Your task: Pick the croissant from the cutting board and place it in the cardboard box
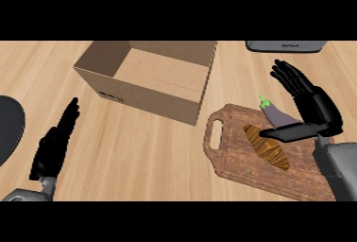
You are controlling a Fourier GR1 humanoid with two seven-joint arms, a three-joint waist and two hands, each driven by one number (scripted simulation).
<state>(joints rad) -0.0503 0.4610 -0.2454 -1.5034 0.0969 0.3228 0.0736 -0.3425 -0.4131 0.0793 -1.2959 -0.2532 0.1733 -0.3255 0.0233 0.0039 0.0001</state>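
A golden-brown croissant (268, 147) lies on the wooden cutting board (241, 163) at the lower right. My right hand (314, 106) hovers over the board's right side, open, fingers straight and pointing up-left, with the thumb stretched out just above the croissant's upper end. Whether the thumb touches the croissant cannot be told. The open cardboard box (150, 78) stands at the upper middle, to the left of the board. My left hand (55, 142) rests open at the lower left, fingers straight.
A purple eggplant (276, 115) with a green stem lies on the board's upper part, beside my right thumb. A grey appliance (286, 46) sits at the top right edge. A dark round object (8, 127) shows at the left edge.
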